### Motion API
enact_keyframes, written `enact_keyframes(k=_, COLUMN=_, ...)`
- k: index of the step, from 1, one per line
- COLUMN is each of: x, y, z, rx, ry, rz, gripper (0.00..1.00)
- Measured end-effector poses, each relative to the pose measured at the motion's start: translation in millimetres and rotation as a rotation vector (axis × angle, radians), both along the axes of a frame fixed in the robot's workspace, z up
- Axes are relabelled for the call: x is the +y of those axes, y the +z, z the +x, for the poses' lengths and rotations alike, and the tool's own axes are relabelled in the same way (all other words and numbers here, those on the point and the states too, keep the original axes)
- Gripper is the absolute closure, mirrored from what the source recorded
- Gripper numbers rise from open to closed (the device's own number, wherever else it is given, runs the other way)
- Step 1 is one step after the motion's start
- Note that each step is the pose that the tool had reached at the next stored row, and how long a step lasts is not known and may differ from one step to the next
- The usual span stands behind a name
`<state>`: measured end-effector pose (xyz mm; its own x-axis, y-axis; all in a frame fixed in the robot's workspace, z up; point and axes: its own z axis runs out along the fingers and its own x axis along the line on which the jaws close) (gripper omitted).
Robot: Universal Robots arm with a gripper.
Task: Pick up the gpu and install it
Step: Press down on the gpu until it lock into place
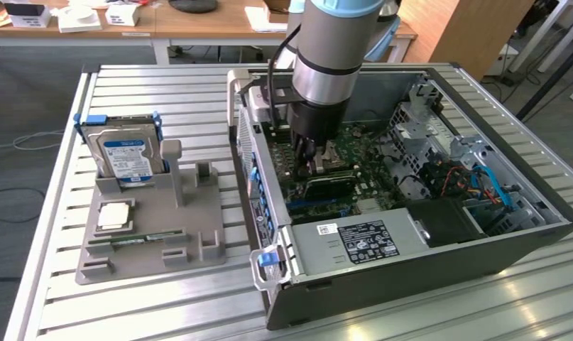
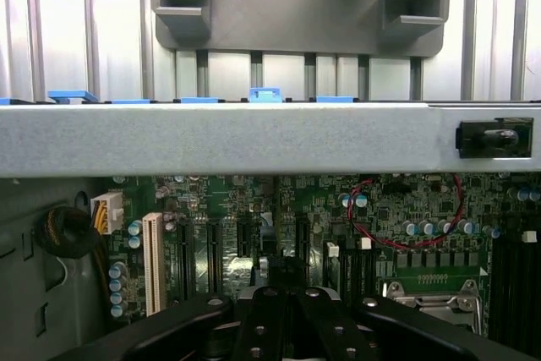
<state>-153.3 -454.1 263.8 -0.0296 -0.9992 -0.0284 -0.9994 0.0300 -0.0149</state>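
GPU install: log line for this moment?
pincer: shut | location: inside PC case, over motherboard | gpu: just below pincer, at slots | hold: unclear

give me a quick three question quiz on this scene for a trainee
1. True or false: the hard drive stands upright in the grey holder.
2. Where is the pincer? A. over the grey holder. B. inside the open computer case, above the motherboard. C. outside the case, over the slatted table.
3. Fill in: the pincer is ___ (open or shut).

Key: 1 true; 2 B; 3 shut.
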Motion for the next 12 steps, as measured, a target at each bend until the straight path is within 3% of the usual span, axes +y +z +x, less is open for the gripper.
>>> enact_keyframes(k=12, x=0.0, y=-0.8, z=0.1, rx=-0.0001, ry=0.000, rz=0.0000, gripper=0.89)
